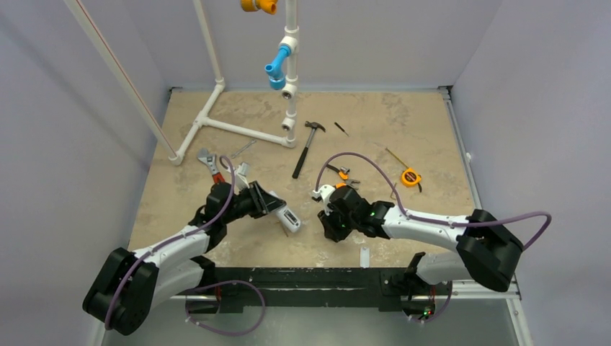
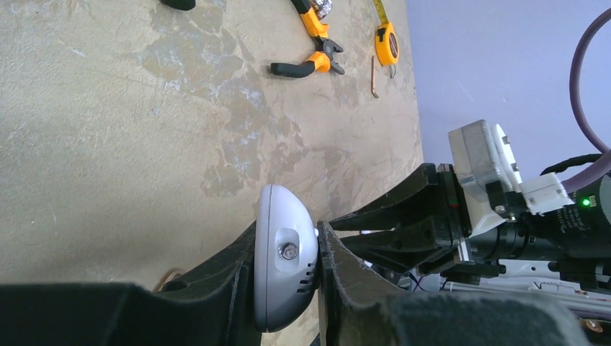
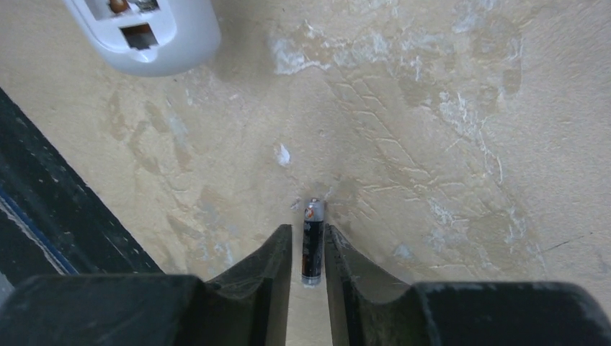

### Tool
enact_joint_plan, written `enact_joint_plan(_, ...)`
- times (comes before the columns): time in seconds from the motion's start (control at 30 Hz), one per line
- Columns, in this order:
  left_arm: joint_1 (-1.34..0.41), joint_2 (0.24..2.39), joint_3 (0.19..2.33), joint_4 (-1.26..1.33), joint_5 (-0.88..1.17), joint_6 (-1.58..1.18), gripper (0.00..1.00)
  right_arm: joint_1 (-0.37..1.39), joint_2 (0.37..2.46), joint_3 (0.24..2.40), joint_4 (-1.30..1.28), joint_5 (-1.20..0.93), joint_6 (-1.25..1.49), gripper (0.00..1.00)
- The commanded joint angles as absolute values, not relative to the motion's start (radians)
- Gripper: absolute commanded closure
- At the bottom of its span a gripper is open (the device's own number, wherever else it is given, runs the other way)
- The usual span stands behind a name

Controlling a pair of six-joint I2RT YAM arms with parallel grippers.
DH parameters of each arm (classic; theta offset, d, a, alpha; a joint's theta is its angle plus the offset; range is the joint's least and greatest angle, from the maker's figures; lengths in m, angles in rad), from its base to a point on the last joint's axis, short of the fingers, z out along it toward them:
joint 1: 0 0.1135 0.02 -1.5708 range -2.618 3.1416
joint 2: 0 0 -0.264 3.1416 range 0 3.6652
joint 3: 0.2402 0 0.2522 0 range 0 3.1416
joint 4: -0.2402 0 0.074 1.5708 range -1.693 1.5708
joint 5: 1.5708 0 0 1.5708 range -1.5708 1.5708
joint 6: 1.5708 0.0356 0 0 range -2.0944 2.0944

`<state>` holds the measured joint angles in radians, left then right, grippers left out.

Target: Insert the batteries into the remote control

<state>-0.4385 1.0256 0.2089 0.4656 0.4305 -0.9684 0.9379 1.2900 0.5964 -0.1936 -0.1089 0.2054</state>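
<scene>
Our left end effector [image 2: 288, 232] is clamped on the remote control [image 2: 285, 277], whose rounded end pokes out just past the fingertips. Low over the counter [image 3: 447, 144], our right end effector [image 3: 308, 232] straddles a battery [image 3: 312, 245] lengthwise. The fingers sit close on both sides, but we cannot tell whether they pinch it. The remote's open compartment sits ahead and left of these fingers, well apart.

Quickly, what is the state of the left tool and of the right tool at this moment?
Left tool: closed, holding the remote control by its rounded end.
Right tool: straddling one battery.
</scene>
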Motion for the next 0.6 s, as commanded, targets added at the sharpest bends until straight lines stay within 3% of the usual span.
enact_joint_plan(0.0,-0.429,1.051,0.213,0.537,0.436,-0.966,1.00,0.956,1.352,0.654,-0.259,-0.131,0.236,0.75)
enact_joint_plan(0.37,-0.430,1.102,0.281,0.511,0.509,-0.938,1.00,0.989,1.254,0.698,-0.250,0.038,0.342,0.60)
enact_joint_plan(0.57,-0.430,1.077,0.284,0.478,0.504,-0.914,1.00,0.989,1.225,0.773,-0.354,0.241,0.537,0.58)
